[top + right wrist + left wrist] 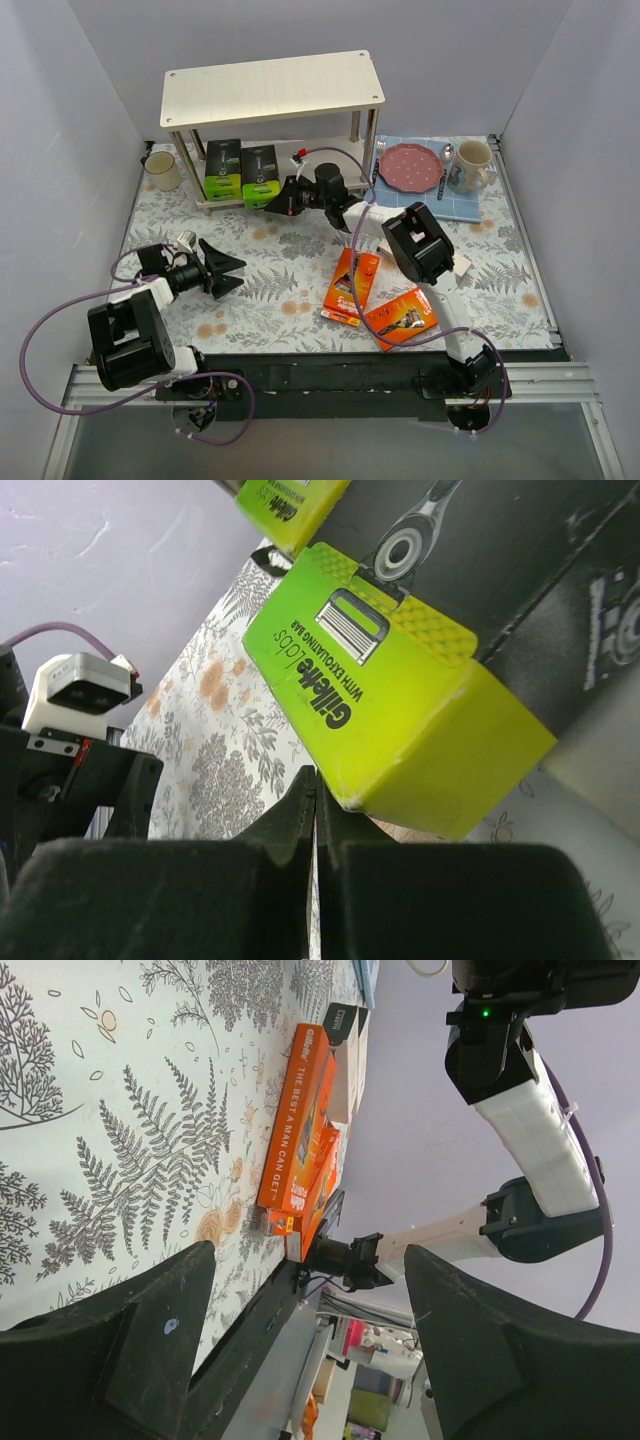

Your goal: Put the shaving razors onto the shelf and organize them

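The shelf (272, 85) stands at the back. Two black-and-lime-green razor packs (222, 168) (260, 174) stand side by side on its lower board. My right gripper (272, 204) is shut and empty, its tips at the near bottom corner of the right green pack (390, 700); the fingertips (300, 798) are pressed together. Two orange packs (352, 285) (400, 318) lie on the table in front; both show in the left wrist view (300, 1110) (322, 1185). A white box (350, 1055) lies beyond them. My left gripper (225, 272) (308, 1252) is open and empty, low over the table.
A blue mat (470, 205) at the back right holds a red plate (410, 166), cutlery and a patterned mug (472, 165). A cream mug (162, 170) stands left of the shelf. Grey walls close in the sides and back.
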Robot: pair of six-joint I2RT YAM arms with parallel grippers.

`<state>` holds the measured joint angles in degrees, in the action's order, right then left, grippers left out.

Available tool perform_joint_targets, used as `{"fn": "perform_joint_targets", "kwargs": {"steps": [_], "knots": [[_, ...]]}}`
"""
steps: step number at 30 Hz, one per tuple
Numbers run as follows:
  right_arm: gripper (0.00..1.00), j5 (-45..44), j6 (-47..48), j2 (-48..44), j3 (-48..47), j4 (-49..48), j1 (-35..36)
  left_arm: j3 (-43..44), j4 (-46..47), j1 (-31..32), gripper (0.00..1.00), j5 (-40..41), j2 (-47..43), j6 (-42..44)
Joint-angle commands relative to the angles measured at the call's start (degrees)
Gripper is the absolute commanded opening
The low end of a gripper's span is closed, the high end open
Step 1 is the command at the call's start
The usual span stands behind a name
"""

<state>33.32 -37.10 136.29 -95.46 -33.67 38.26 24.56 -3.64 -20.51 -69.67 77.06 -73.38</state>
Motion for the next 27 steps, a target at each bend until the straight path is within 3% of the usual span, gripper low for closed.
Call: {"fn": "perform_joint_targets", "kwargs": {"steps": [1,10,16,19,20,22,23,25,27], "knots": [[0.01,-2.56,-1.74,3.71,-7.44,-4.12,-0.29,-1.26,3.19,-0.23,0.76,0.06,0.2,-0.61],[0.01,-5.99,-0.69,8.82,-14.67,-2.63,-0.38,-1.26,3.11,-0.23,0.76,0.76,0.38,-0.35],[0.01,0.17,1.59,1.63,-5.99,-7.81,-0.82,0.31,0.58,-0.23,0.76,0.5,-0.41,0.7],[0.27,7.36,8.85,-7.94,6.13,-4.58,-1.78,2.33,-3.02,-0.32,0.77,1.81,-1.99,2.71],[0.37,7.81,11.76,-13.54,9.12,2.14,-2.05,2.86,-4.35,-0.23,0.78,3.73,-2.96,3.5],[0.45,8.08,23.13,-19.37,17.39,10.34,-2.75,4.18,-6.81,-0.23,0.81,4.81,-3.23,4.13],[0.58,7.64,27.39,-24.79,19.33,20.47,-3.01,4.53,-7.69,-0.14,0.87,5.41,-2.71,4.3],[0.64,3.96,40.62,-29.74,23.82,30.45,-3.89,5.41,-9.01,0.38,0.94,6.82,-2.96,4.83],[0.72,-2.35,46.74,-35.99,26.45,40.64,-4.59,6.73,-9.02,1.96,0.98,5.78,-2.62,5.36]]}}
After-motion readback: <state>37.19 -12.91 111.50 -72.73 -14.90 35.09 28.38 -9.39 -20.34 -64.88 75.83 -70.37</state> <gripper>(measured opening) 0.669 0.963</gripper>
